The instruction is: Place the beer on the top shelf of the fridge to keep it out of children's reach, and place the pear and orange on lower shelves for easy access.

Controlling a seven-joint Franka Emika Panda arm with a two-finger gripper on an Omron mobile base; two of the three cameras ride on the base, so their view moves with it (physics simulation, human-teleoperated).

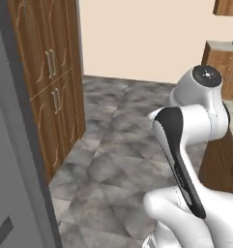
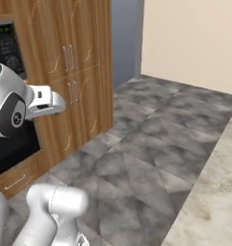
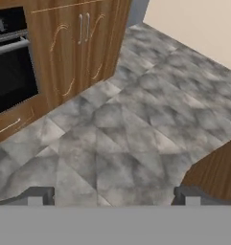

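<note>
My gripper (image 3: 114, 196) is open, its two dark fingertips (image 3: 40, 195) far apart with nothing between them. It hangs over the grey tiled floor (image 3: 136, 124) and looks down at it. A tall grey fridge panel (image 1: 11, 145) with a dark handle near its foot fills the left edge of the left base view. The beer, the pear, the orange, the top shelf and the lower shelves are out of view.
Tall wooden cabinets (image 1: 52, 87) stand beside the fridge panel. A black built-in oven (image 3: 11, 72) sits in the cabinet run to the left of the hand. A pale stone counter (image 2: 209, 202) lies at the right, its wooden side (image 1: 219, 164) behind the arm.
</note>
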